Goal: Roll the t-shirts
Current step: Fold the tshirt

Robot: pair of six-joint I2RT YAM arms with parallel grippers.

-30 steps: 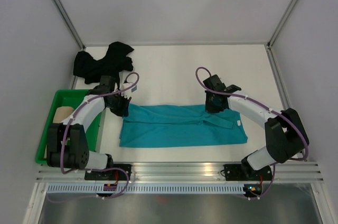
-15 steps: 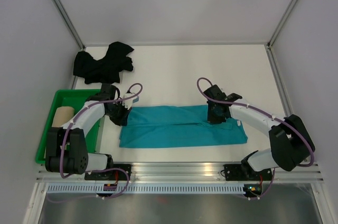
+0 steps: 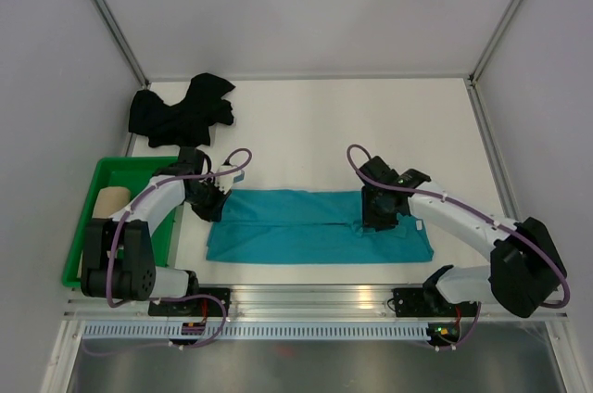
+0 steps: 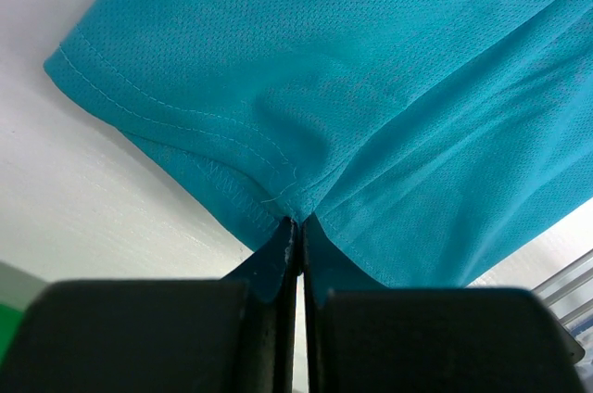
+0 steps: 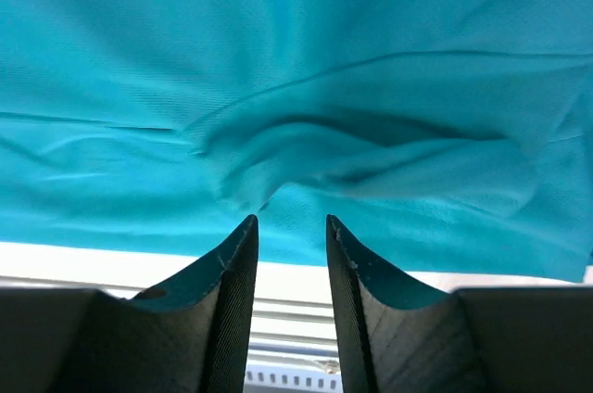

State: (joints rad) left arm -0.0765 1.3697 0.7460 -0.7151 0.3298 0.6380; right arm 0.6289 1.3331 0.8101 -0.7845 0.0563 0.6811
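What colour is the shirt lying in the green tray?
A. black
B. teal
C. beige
C: the beige t-shirt sits in the green tray. The black t-shirt is heaped at the far left corner of the table, and the teal t-shirt lies spread out between the two arms.

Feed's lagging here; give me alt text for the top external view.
A teal t-shirt lies folded into a long band across the near table, with the left arm's fingers at its left end and the right arm's fingers over its right part. A black t-shirt is heaped far left; beige cloth sits in a green tray.
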